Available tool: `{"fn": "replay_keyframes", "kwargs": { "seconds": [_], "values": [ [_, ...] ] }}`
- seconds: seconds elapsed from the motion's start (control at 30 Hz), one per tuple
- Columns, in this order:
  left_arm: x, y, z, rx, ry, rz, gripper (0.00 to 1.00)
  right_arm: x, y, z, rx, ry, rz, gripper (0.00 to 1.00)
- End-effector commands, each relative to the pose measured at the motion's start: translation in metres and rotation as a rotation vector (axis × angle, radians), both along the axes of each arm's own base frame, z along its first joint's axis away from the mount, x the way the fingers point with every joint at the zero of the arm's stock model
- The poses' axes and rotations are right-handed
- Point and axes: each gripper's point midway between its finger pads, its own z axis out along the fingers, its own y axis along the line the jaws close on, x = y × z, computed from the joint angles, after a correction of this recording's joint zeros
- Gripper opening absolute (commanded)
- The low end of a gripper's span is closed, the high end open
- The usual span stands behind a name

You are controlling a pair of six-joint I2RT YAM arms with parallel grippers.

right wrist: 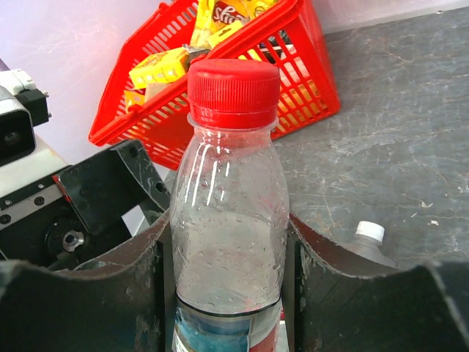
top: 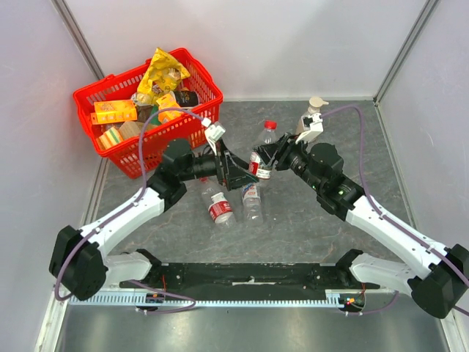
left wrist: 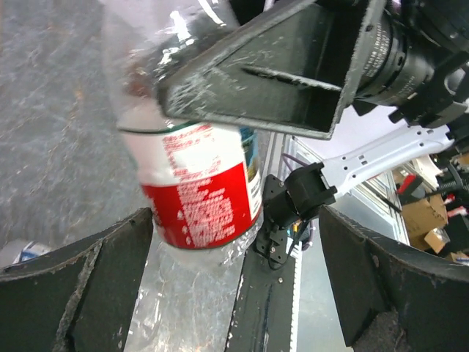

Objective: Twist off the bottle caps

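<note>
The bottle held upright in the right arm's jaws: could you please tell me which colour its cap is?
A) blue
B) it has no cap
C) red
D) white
C: the right wrist view shows a red cap sitting on the neck of the clear bottle that the right jaws clamp from both sides.

place: robot lab test cell | evidence: white panel walls (top: 293, 44), grey tabletop (top: 366, 147), slotted cable duct (top: 242, 301)
</note>
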Motion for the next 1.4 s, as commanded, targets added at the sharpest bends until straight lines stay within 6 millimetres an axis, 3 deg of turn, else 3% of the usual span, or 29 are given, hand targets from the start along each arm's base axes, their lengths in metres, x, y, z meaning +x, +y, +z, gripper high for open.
{"fn": "replay_keyframes", "kwargs": {
  "seconds": [0.0, 0.37, 0.5, 0.63, 0.67, 0.77, 0.87, 0.93, 1.1, 1.37],
  "values": [
    [-0.02, -0.023, 0.025, -0.098, -0.074, -0.14, 1.0, -0.005, 0.007, 0.035, 0.157, -0.062, 0.036, 0.39],
    [-0.011, -0.052, 0.015, -0.106, -0.039, -0.179, 0.9, -0.011, 0.012, 0.035, 0.169, -0.064, 0.081, 0.4],
    [-0.01, -0.054, 0.018, -0.129, -0.042, -0.182, 0.7, -0.013, 0.011, 0.034, 0.152, -0.071, 0.087, 0.41],
    [-0.01, -0.052, 0.022, -0.129, -0.055, -0.168, 0.57, -0.014, 0.009, 0.032, 0.127, -0.078, 0.082, 0.44],
    [-0.008, -0.051, 0.022, -0.122, -0.056, -0.157, 0.56, -0.013, 0.009, 0.03, 0.117, -0.078, 0.083, 0.46],
    [-0.001, -0.046, 0.015, -0.065, -0.042, -0.096, 0.52, -0.013, 0.012, 0.031, 0.093, -0.092, 0.102, 0.73],
    [0.008, -0.037, 0.011, 0.035, -0.081, -0.032, 0.5, -0.014, 0.016, 0.037, 0.045, -0.108, 0.129, 0.92],
    [0.016, -0.027, 0.006, 0.121, -0.104, 0.024, 0.49, -0.012, 0.016, 0.039, 0.012, -0.11, 0.131, 0.98],
    [0.024, 0.009, -0.001, 0.334, -0.122, 0.162, 0.49, -0.01, 0.012, 0.054, -0.022, -0.154, 0.133, 0.98],
    [0.012, 0.077, -0.019, 0.608, -0.118, 0.32, 0.49, -0.01, 0.013, 0.063, -0.031, -0.174, 0.204, 0.98]
  ]
}}
